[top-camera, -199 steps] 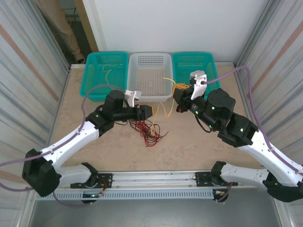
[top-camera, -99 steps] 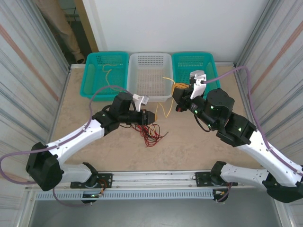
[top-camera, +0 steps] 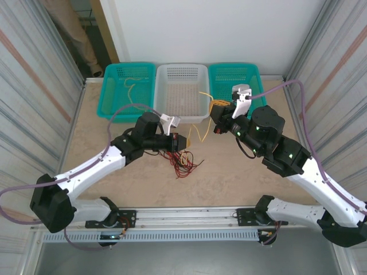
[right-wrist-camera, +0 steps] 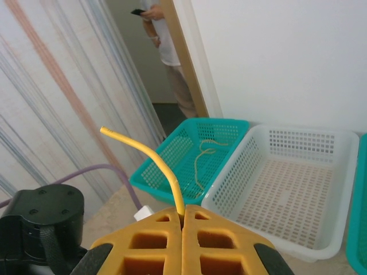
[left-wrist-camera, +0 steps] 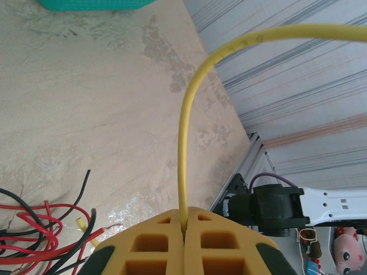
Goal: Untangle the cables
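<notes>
Above the table, left pincer and right pincer each pinch yellow cable; left wrist adds red-black tangle

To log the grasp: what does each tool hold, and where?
Right tool: yellow cable, near its free end. Left tool: yellow cable, partway along its length.

Three baskets along table rear; cables on table centre, before middle one.
</notes>
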